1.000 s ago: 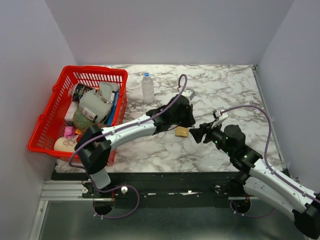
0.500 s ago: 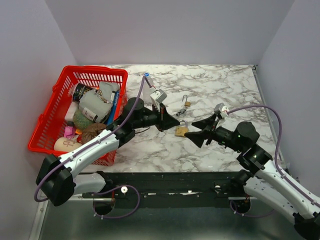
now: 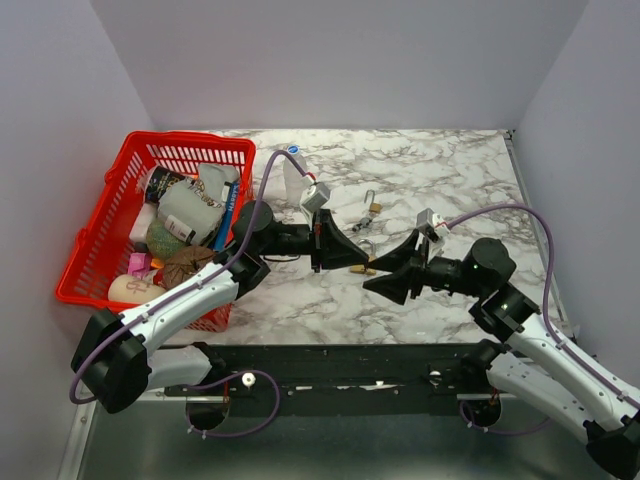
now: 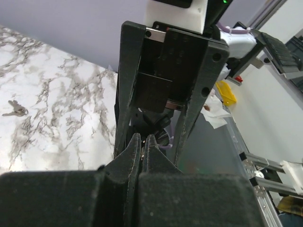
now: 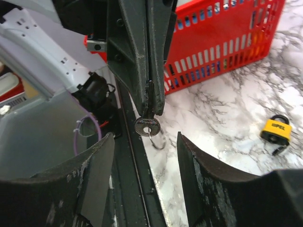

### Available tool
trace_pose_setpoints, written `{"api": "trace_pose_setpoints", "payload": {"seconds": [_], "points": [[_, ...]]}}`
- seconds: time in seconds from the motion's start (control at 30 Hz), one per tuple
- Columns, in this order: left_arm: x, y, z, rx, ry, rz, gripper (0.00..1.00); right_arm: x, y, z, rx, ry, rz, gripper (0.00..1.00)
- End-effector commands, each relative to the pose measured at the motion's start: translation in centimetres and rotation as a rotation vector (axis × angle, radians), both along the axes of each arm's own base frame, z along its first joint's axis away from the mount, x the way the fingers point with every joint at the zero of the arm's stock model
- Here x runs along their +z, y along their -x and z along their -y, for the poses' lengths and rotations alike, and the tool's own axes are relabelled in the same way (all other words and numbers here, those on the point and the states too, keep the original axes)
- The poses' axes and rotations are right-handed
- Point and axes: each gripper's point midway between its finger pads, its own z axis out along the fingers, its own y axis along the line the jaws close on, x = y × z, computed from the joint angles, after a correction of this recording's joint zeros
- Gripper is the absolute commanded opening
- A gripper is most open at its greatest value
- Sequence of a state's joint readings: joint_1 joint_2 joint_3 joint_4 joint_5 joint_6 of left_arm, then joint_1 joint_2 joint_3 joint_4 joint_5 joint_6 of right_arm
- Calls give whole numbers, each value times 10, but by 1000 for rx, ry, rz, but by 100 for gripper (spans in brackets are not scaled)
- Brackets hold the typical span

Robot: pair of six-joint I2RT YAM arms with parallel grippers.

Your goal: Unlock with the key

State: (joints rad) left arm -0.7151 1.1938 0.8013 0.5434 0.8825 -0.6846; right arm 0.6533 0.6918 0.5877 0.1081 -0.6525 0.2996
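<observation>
Left end effector (image 5: 150,109) is clamped on the key (image 5: 147,126), held in the air toward the desk's (image 5: 227,109) near edge; right end effector (image 3: 385,274) gapes empty just beside it; key lifted, inserting and turning remain, I judge; the yellow padlock (image 5: 277,131) lies mid-desk, shackle seemingly closed.

- A white marble-patterned table (image 3: 450,170), grey-veined.
- A red basket (image 3: 190,152) at its left side.
- A clear bottle (image 3: 294,175) upright just beside the basket.
- A small padlock (image 3: 373,207) mid-table, loose keys (image 3: 360,226) near it.
- A yellow padlock (image 3: 362,268) nearer the front.
</observation>
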Motion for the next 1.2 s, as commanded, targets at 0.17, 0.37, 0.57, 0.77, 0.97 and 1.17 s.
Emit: {"api": "trace_pose_setpoints", "payload": {"seconds": [0.17, 0.37, 0.57, 0.77, 0.97, 1.17], "points": [[15, 21, -5, -111, 60, 68, 0, 39, 30, -5, 177, -116, 32, 57], [16, 24, -5, -128, 65, 73, 0, 46, 32, -9, 216, -141, 23, 50], [15, 25, -5, -135, 64, 77, 0, 49, 31, -13, 237, -169, 7, 41], [15, 25, -5, -135, 65, 81, 0, 46, 27, -16, 237, -167, -9, 13], [12, 14, -1, -85, 51, 86, 10, 37, 20, -16, 197, -162, -38, 1], [7, 3, 2, -28, 9, 79, 48, 27, 5, -17, 124, -153, -79, 1]]}}
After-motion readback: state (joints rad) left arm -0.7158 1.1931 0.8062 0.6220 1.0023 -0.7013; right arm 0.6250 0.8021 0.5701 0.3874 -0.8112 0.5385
